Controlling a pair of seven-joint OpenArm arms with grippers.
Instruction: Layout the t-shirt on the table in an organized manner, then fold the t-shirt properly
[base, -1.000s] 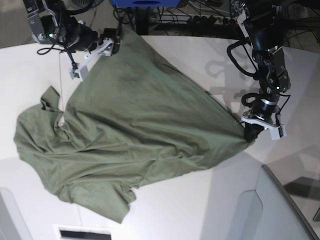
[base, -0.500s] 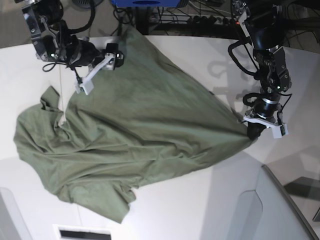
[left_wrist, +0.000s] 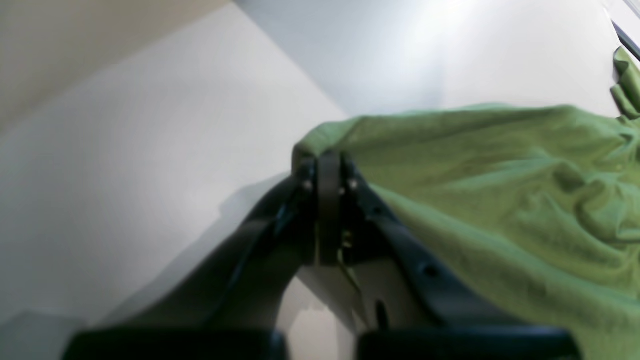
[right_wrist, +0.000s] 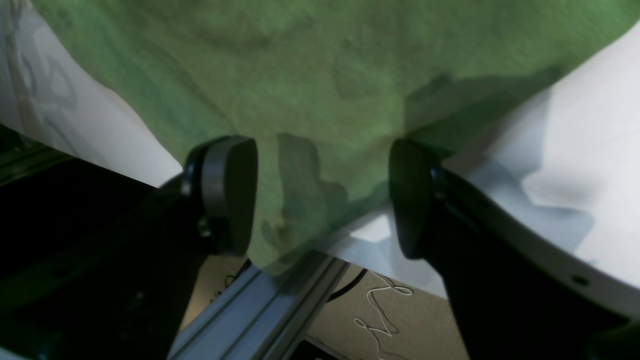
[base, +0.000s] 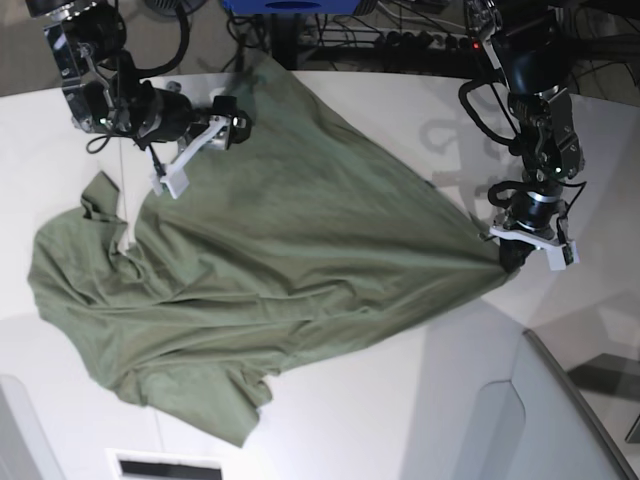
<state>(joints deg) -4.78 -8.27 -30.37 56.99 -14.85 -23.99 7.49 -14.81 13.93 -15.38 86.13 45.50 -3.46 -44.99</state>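
Bright overhead light; wrist cams blurry w/ shadows

Grey angled panel (base: 560, 420) at near right corner; blue box (base: 290, 5) and dark cables (base: 400, 40) beyond far edge.

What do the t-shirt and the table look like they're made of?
The t-shirt: soft olive-green knit cloth, probably cotton jersey; matte, it creases and drapes in folds. The table: hard, smooth white top, likely laminate or painted board; mostly matte, with a soft sheen and clear shadows.
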